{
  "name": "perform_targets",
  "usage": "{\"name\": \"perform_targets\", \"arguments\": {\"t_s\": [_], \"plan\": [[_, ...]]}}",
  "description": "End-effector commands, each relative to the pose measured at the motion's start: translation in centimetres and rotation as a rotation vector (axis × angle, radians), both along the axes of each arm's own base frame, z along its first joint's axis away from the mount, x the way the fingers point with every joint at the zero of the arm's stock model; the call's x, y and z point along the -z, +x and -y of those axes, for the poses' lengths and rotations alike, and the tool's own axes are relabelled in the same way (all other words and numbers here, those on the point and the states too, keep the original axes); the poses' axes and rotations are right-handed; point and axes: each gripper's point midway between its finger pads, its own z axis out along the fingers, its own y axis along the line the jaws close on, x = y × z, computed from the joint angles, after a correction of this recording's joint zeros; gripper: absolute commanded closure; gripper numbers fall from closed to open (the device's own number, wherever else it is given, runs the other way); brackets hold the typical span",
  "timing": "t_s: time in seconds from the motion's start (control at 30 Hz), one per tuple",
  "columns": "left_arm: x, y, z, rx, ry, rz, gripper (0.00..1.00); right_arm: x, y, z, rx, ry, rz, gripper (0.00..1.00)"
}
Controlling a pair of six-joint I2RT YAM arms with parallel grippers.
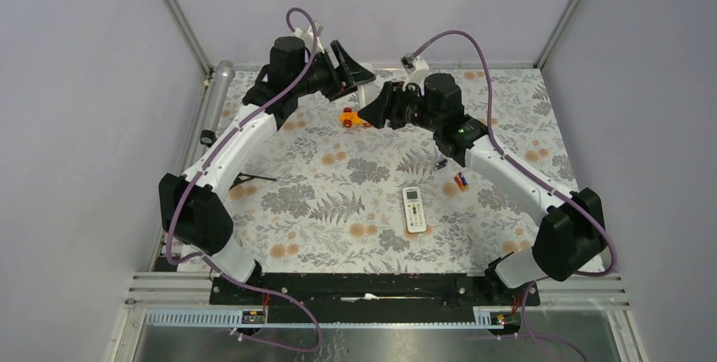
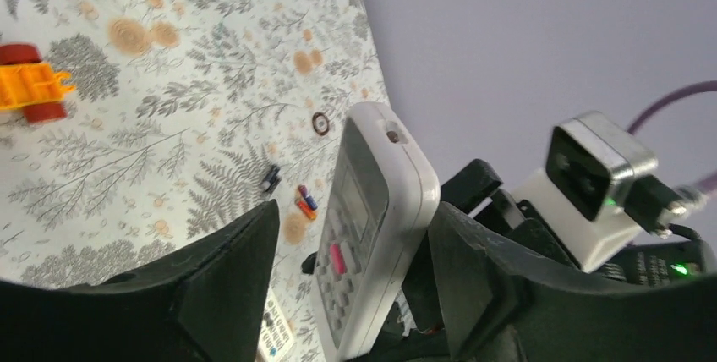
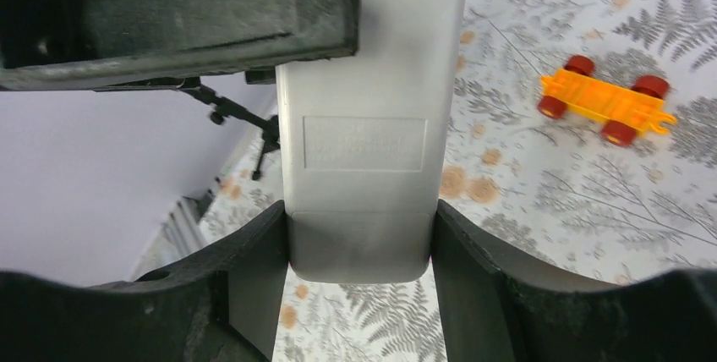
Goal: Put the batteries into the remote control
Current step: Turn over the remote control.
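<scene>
The remote control (image 2: 372, 227) is held up in the air at the back of the table, its button face showing in the left wrist view and its grey back (image 3: 363, 125) in the right wrist view. My right gripper (image 3: 359, 210) is shut on its lower end, both fingers pressed to its sides. My left gripper (image 2: 355, 210) is open around the remote's other end, with a clear gap at one finger. In the top view the left gripper (image 1: 351, 64) and right gripper (image 1: 372, 112) meet. The two red and blue batteries (image 1: 460, 181) lie on the cloth, and they also show in the left wrist view (image 2: 305, 201).
A white remote with a green screen (image 1: 414, 209) lies mid-table. A tiny black piece (image 1: 440, 163) lies near the batteries, and a small ring (image 2: 320, 123) lies further off. An orange toy cart (image 1: 355, 117) sits below the grippers. A silver cylinder (image 1: 216, 100) lies along the left edge.
</scene>
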Motion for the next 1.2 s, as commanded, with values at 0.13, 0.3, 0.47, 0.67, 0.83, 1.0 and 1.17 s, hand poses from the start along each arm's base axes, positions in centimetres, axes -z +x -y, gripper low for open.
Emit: {"name": "perform_targets", "arguments": {"t_s": [0.13,0.3,0.47,0.67,0.83,1.0,1.17], "plan": [[2.2,0.0,0.0,-0.008,0.071,-0.039,0.46,-0.6,1.5,1.2,0.064,-0.185,0.142,0.61],[3.0,0.0,0.7,0.014,0.085,-0.056,0.70,-0.4,0.9,0.5,-0.003,-0.187,0.149,0.59],[2.3,0.1,0.8,0.043,0.073,-0.018,1.00,-0.8,0.6,0.0,0.003,-0.132,0.092,0.24],[-2.5,0.7,-1.5,0.051,-0.060,0.135,1.00,-5.0,-0.1,1.4,0.018,0.178,0.004,0.00],[-5.5,0.5,-3.7,0.018,-0.159,0.185,1.00,-7.0,0.3,2.6,0.011,0.455,-0.145,0.00],[-8.5,0.0,-4.4,-0.003,-0.278,0.205,1.00,-8.3,1.2,1.8,-0.018,0.620,-0.257,0.03],[-10.1,-0.3,-4.6,-0.013,-0.301,0.225,1.00,-8.9,2.4,1.0,-0.043,0.681,-0.308,0.08]]}}
